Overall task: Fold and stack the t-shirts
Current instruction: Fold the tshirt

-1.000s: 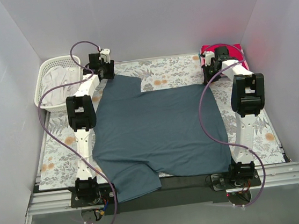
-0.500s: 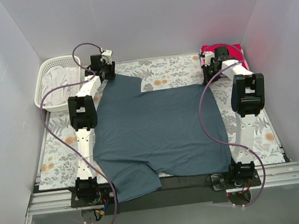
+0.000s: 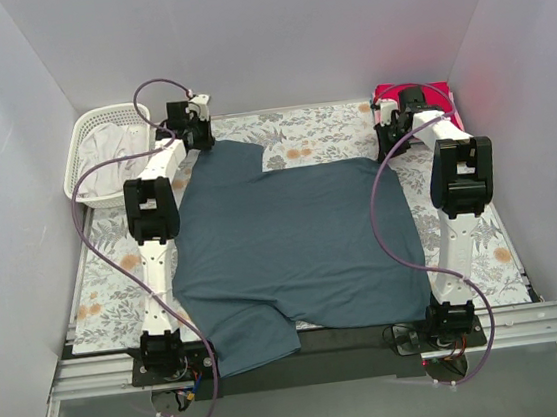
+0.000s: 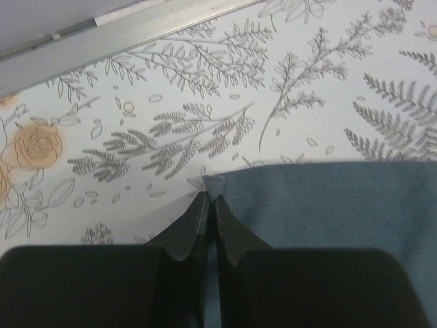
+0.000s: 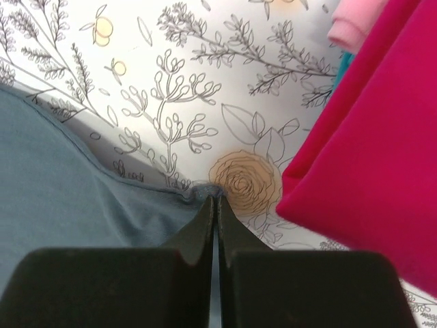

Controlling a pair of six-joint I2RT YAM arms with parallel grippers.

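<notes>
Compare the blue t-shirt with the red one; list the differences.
The blue t-shirt lies spread open across mid-table; the red t-shirt sits folded small in the far right corner. The blue t-shirt is dull slate; the red t-shirt is bright crimson. The left gripper and right gripper are each shut on a far corner of the blue t-shirt; the red t-shirt is held by neither. Both are plain cloth on the floral cloth.

The slate-blue t-shirt (image 3: 292,237) is plain; the floral cloth (image 4: 307,82) is white with grey ferns and orange roses. The crimson shirt (image 5: 369,150) and pale pink shirt (image 5: 355,17) are plain; a sliver (image 5: 345,63) between them looks teal.
</notes>
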